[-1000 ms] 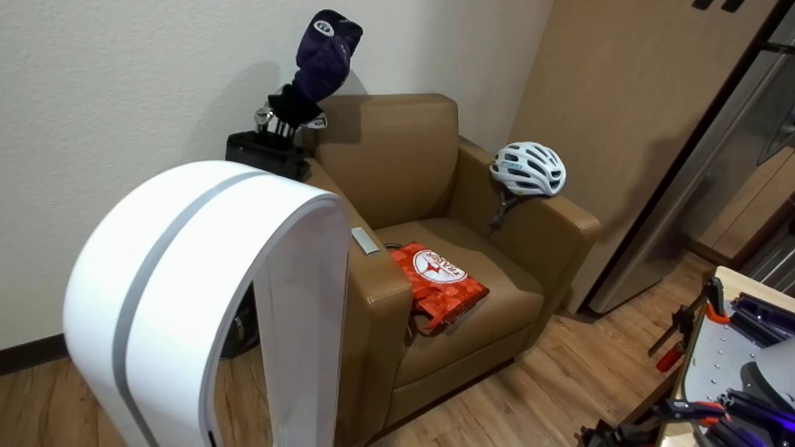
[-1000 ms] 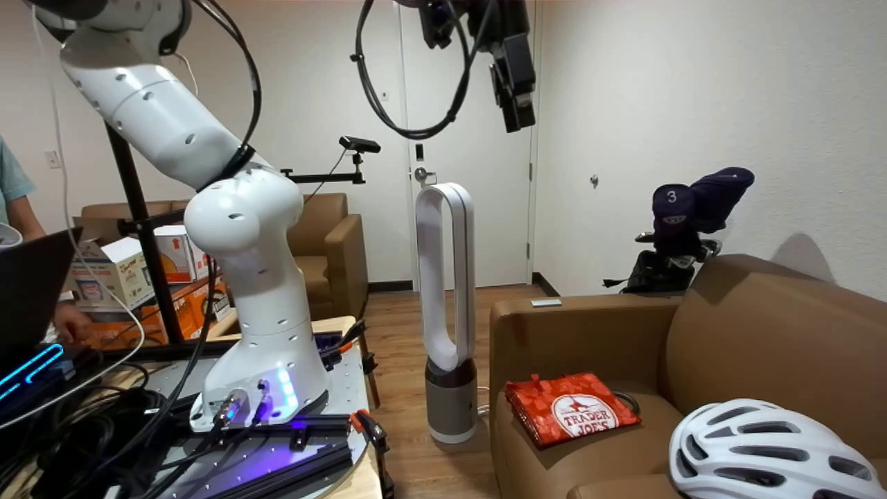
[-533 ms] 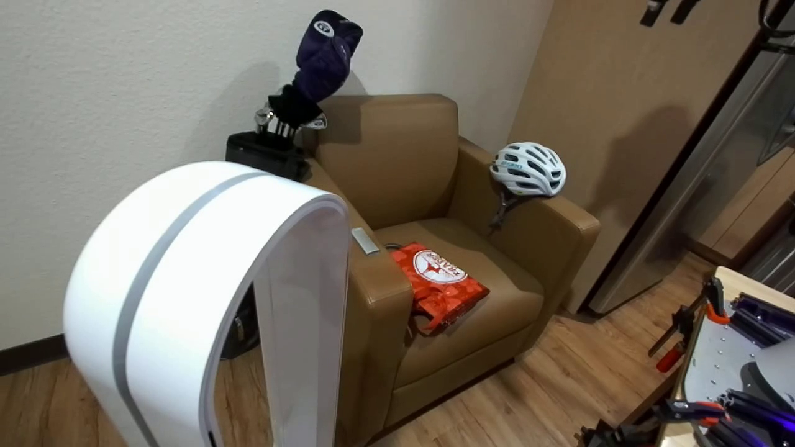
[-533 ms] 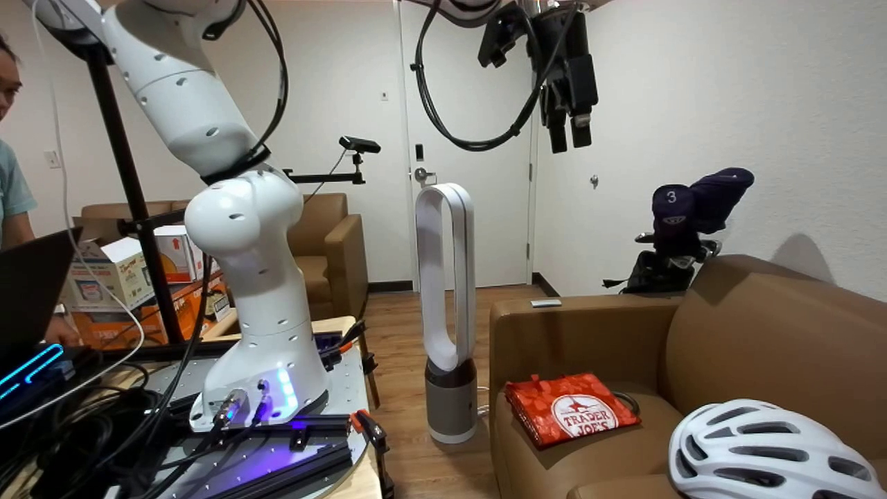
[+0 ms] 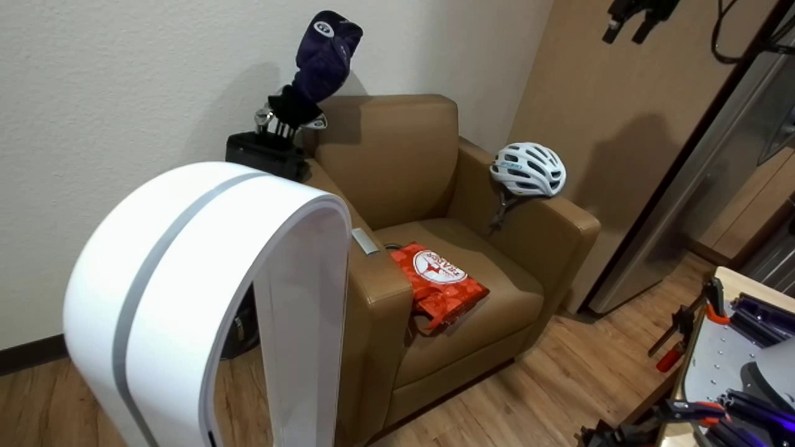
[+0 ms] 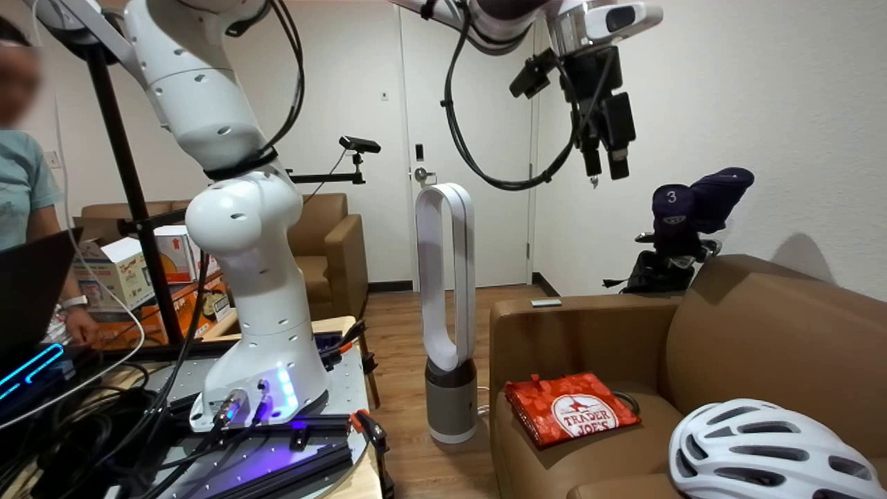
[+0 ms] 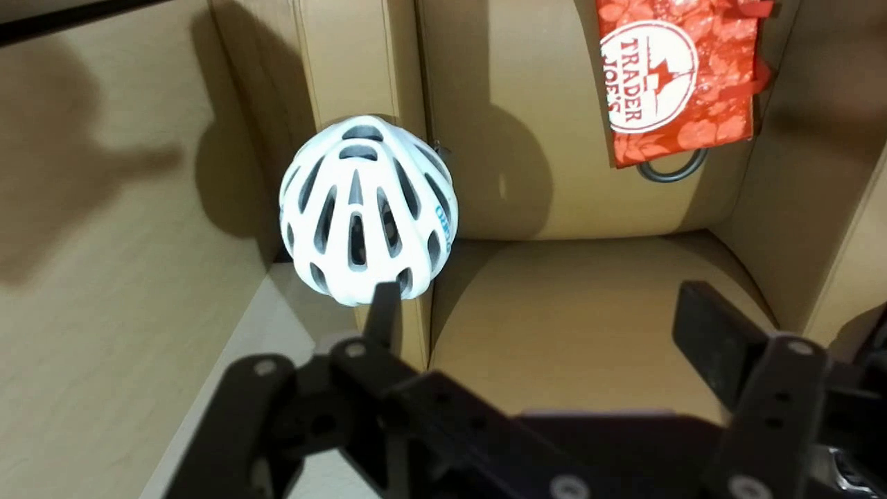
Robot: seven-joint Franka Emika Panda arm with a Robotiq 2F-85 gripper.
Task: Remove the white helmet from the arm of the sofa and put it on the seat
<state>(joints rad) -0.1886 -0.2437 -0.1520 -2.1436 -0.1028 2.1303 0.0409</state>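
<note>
The white helmet (image 5: pixel 531 169) rests on an arm of the sofa (image 5: pixel 574 218), its strap hanging over the inner side. It also shows in an exterior view (image 6: pixel 769 450) and in the wrist view (image 7: pixel 367 215), left of the jaws. The seat (image 5: pixel 515 292) of the brown sofa (image 5: pixel 397 155) lies between the arms; the wrist view shows it too (image 7: pixel 527 187). My gripper (image 6: pixel 606 172) hangs in the air above the sofa, fingers pointing down, apart from the helmet. In the wrist view its fingers (image 7: pixel 540 301) are wide open with nothing between them.
A red bag (image 5: pixel 444 273) lies on the seat beside the far arm. A small grey object (image 5: pixel 365 241) sits on that arm. A white arch-shaped fan (image 6: pixel 468 277) stands beside the sofa. A golf bag with dark covers (image 5: pixel 326 56) stands behind. A wooden panel (image 5: pixel 596 81) rises beside the helmet.
The gripper has moved down and over toward the sofa, coming further into both exterior views. The helmet, bag and sofa have not moved.
</note>
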